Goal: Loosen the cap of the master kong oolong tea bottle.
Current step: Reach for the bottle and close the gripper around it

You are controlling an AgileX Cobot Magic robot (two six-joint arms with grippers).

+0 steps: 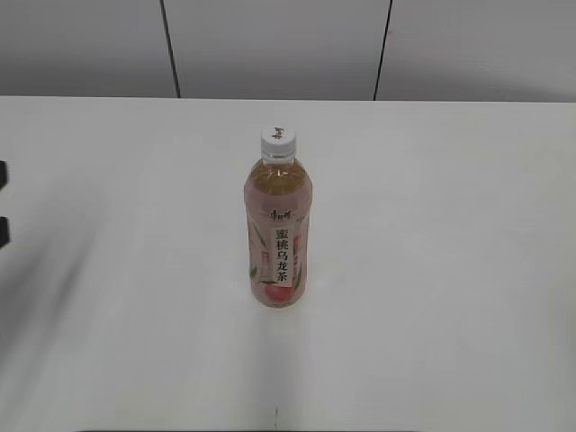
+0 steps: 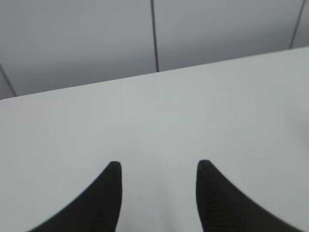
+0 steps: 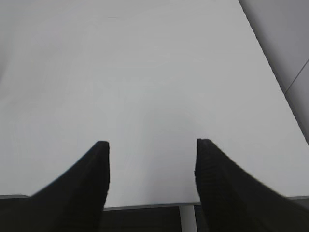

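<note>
The master kong oolong tea bottle (image 1: 277,236) stands upright in the middle of the white table (image 1: 450,270). It holds amber tea and has a pink peach label with a white strip of Chinese characters. Its white cap (image 1: 278,141) sits on top. My left gripper (image 2: 158,166) is open and empty over bare table; two dark finger parts (image 1: 4,202) show at the far left edge of the exterior view. My right gripper (image 3: 152,145) is open and empty above the table's near edge. It is out of the exterior view. Neither wrist view shows the bottle.
A grey panelled wall (image 1: 270,45) runs behind the table's far edge. The right wrist view shows the table's front edge (image 3: 145,205) with a dark gap and a white leg (image 3: 187,220) below it.
</note>
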